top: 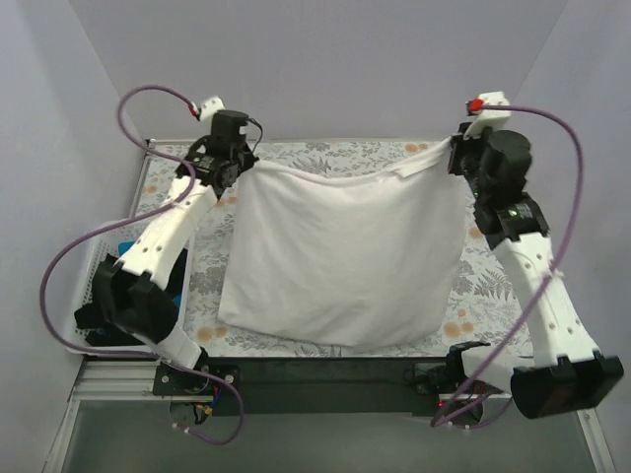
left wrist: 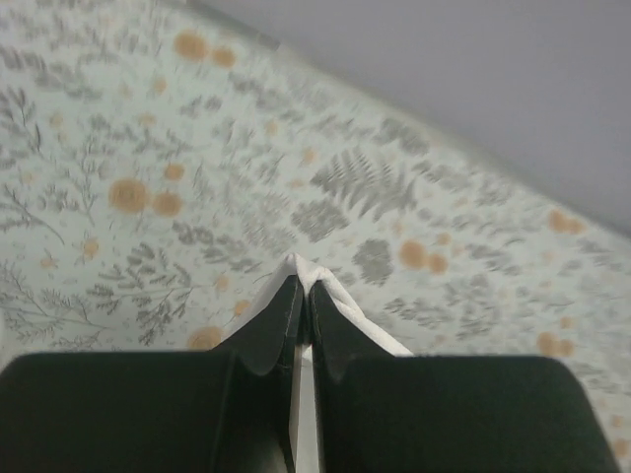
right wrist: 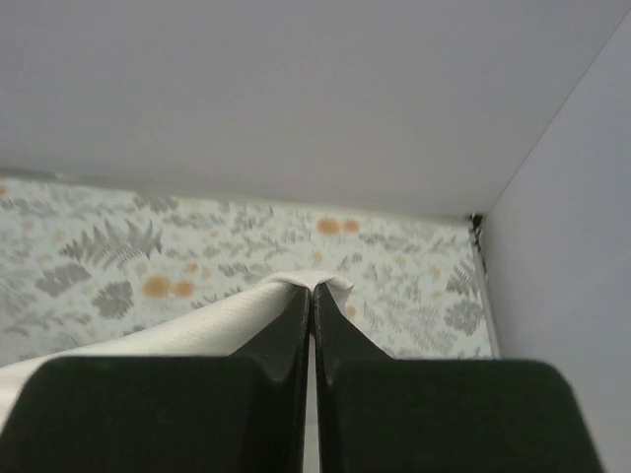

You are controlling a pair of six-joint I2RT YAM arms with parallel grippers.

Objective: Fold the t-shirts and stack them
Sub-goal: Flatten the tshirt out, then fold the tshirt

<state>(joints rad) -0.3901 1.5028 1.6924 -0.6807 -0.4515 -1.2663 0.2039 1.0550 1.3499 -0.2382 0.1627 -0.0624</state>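
Along the far edge of the surface (top: 483, 286), your two pairs of jaws clamp the white t-shirt (top: 345, 256) by its corners. I judge nothing folded or stacked yet; blue cloth (top: 125, 245) sits in the left-edge basket (top: 94, 281).

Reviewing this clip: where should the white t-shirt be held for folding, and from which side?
By its two far corners, one from each outer side, as the left hand and right hand pinch them now: the white t-shirt hangs spread flat between them.
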